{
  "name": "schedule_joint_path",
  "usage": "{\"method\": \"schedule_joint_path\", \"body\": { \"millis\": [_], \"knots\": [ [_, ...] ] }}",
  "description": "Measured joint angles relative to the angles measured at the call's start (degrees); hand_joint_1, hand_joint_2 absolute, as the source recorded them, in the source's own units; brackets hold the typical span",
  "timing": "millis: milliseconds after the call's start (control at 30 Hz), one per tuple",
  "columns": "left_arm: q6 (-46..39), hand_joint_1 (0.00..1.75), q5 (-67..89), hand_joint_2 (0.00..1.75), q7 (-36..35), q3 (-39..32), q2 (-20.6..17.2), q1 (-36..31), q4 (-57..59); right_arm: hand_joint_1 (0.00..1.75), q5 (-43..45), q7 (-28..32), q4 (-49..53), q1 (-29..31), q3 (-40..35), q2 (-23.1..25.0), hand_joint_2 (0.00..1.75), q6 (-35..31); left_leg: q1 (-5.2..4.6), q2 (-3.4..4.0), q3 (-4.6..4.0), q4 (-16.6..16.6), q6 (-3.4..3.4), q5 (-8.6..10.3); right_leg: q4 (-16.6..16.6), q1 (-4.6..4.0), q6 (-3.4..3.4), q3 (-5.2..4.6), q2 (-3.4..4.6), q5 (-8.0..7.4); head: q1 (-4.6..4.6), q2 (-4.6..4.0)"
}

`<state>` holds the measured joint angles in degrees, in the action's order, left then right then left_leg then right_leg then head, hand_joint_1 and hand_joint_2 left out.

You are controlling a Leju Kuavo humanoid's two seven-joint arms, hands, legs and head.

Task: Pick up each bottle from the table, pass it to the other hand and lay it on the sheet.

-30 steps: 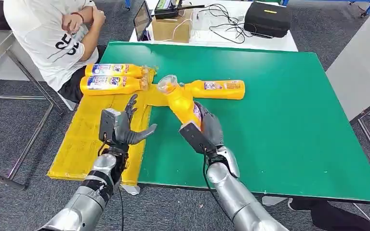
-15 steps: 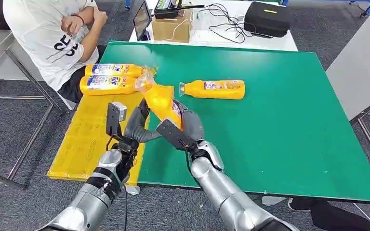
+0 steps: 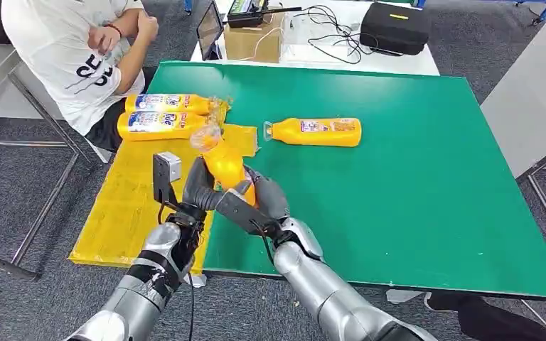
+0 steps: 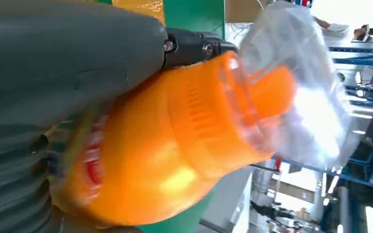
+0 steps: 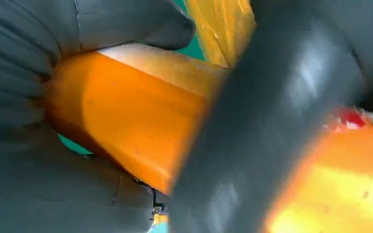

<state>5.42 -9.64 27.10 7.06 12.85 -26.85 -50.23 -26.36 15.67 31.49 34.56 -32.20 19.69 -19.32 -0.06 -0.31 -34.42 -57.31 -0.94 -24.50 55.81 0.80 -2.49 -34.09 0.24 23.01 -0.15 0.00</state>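
My right hand (image 3: 259, 199) grips the orange bottle (image 3: 226, 165) around its body, held up over the right edge of the yellow sheet (image 3: 124, 206), and my left hand (image 3: 197, 186) is open beside the same bottle, not yet closed on it. It looks full and heavy, with smooth, stiff, probably slippery plastic. I judge the broad middle the safest hold, away from the crinkly wrapped cap (image 4: 301, 92).

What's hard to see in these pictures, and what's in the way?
- Head view: the lower body of the held orange plastic bottle is covered by the left hand and right hand.
- Right wrist view: the bottle's label is blurred and blocked by a grey finger.
- Left wrist view: the clear plastic cap washes out in glare.
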Motion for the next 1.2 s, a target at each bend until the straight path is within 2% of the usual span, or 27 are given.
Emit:
{"method": "schedule_joint_path", "body": {
  "millis": [100, 133, 167, 300, 333, 600, 633, 833, 1033, 1200],
  "knots": [
    [1.62, 0.0, -1.83, 1.75, -0.66, -0.72, -0.39, 0.42, -0.37, 1.75, -1.48, -0.37, -0.76, -0.72, -1.39, -0.24, 1.75, 0.13, 0.0, -0.01, -0.01, 0.0, 0.0, 0.0, 0.0, 0.0, 0.0, -0.02, -0.01, 0.0, 0.02, 0.0],
    [1.97, 0.54, -2.16, 1.75, -0.68, -0.85, -0.46, 0.45, -0.55, 1.75, -1.77, -0.48, -0.98, -0.99, -1.68, -0.28, 1.75, 0.13, 0.0, -0.01, -0.02, 0.0, 0.0, 0.0, 0.0, 0.0, 0.0, -0.02, -0.01, 0.0, -0.02, 0.02],
    [2.82, 1.75, -2.31, 1.75, -1.01, -1.01, -0.48, 0.46, -0.59, 1.75, -2.19, -0.55, -1.2, -1.18, -1.97, -0.35, 1.75, 0.13, 0.0, -0.01, -0.03, 0.0, 0.0, 0.0, 0.0, 0.01, 0.0, -0.02, -0.01, 0.0, 0.02, 0.02],
    [6.01, 1.75, -2.14, 1.75, -2.01, -1.03, -1.0, 0.42, -0.55, 1.75, -3.78, -1.31, -1.68, -1.04, -2.38, -0.35, 1.75, 0.13, 0.0, 0.01, 0.0, 0.0, 0.0, 0.0, -0.01, 0.0, 0.0, -0.02, 0.0, 0.0, 0.02, 0.0],
    [7.0, 1.75, -1.77, 1.75, -2.14, -0.98, -1.22, 0.31, -0.28, 1.29, -4.39, -1.66, -1.75, -0.85, -2.53, -0.35, 1.75, 0.13, 0.0, 0.01, 0.0, 0.0, 0.0, 0.0, -0.01, 0.0, 0.0, -0.02, 0.0, 0.0, 0.0, 0.0],
    [10.88, 1.75, -1.77, 1.75, -1.44, -0.72, -2.3, -1.34, 2.51, 1.29, -5.29, -3.32, -1.9, 0.19, -3.06, -0.35, 1.75, -0.35, 0.0, 0.0, 0.04, 0.0, -0.02, 0.02, 0.0, 0.0, -0.01, 0.03, 0.0, -0.01, 0.0, 0.0],
    [10.93, 1.75, -1.79, 1.75, -1.44, -0.72, -2.34, -1.46, 2.67, 0.03, -5.29, -3.32, -1.9, 0.19, -3.06, -0.35, 1.75, -0.35, 0.0, 0.01, 0.04, 0.0, -0.02, 0.02, 0.0, 0.0, -0.01, 0.03, 0.0, -0.01, 0.0, 0.0],
    [12.0, 1.75, -2.05, 1.75, -2.1, -0.57, -2.36, -2.47, 3.21, 0.0, -4.37, -3.01, -1.9, 0.2, -2.97, -0.35, 1.75, -1.75, 0.0, 0.0, 0.05, 0.0, -0.02, 0.02, 0.0, 0.0, -0.01, 0.04, 0.0, -0.01, 0.0, 0.0],
    [13.85, 1.75, -3.67, 1.75, -3.06, -0.55, -2.36, -2.81, 3.93, 0.0, 0.05, 0.18, -0.04, 0.11, -0.21, -0.85, 1.75, -3.61, 0.0, -0.11, 0.09, 0.0, -0.05, 0.05, 0.0, 0.0, -0.01, 0.11, -0.05, -0.01, 0.0, 0.0],
    [7.97, 1.75, -0.14, 1.75, -1.33, -0.41, -2.47, -3.62, 3.93, 0.0, 3.44, 2.63, 3.83, -0.79, 4.2, -1.97, 1.75, -5.27, -0.01, -0.12, 0.09, -0.01, -0.06, 0.05, 0.0, 0.02, -0.03, 0.14, -0.06, -0.03, 0.02, 0.02]
  ]
}}
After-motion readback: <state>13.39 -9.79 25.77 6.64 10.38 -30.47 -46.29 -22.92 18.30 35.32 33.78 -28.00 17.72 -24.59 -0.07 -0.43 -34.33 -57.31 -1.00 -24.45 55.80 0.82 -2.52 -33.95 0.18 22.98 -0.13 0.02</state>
